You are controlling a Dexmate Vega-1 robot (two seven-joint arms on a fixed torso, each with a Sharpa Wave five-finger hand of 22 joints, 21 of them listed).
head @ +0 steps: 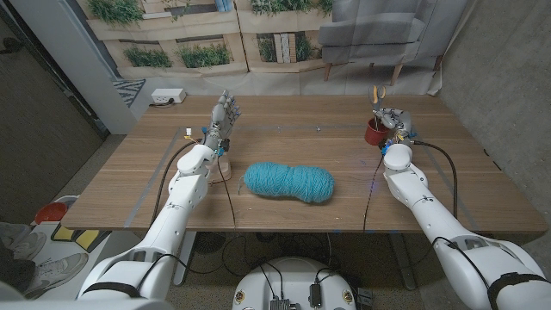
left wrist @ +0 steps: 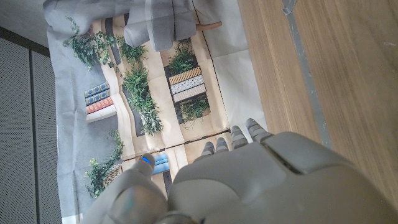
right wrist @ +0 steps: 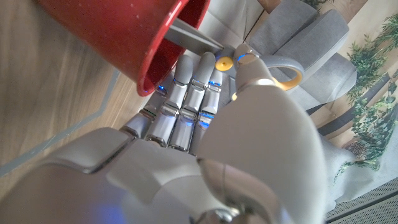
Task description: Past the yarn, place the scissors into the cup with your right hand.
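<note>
A teal skein of yarn (head: 288, 182) lies in the middle of the wooden table (head: 284, 120). Beyond it, at the back right, stands a red cup (head: 374, 133). My right hand (head: 393, 121) is right beside and above the cup and grips the scissors, whose orange-yellow handles (head: 376, 93) stick up. In the right wrist view, the grey blades (right wrist: 189, 37) reach into the mouth of the red cup (right wrist: 118, 31), and my right hand (right wrist: 205, 149) curls around the yellow handle (right wrist: 287, 78). My left hand (head: 224, 113) is held level at the back left with fingers apart, holding nothing.
A white box (head: 168, 97) sits at the table's back left corner, and a small white object (head: 188, 132) lies near my left hand. Black cables run along both forearms. A backdrop printed with a grey sofa (head: 379, 30) hangs behind the table.
</note>
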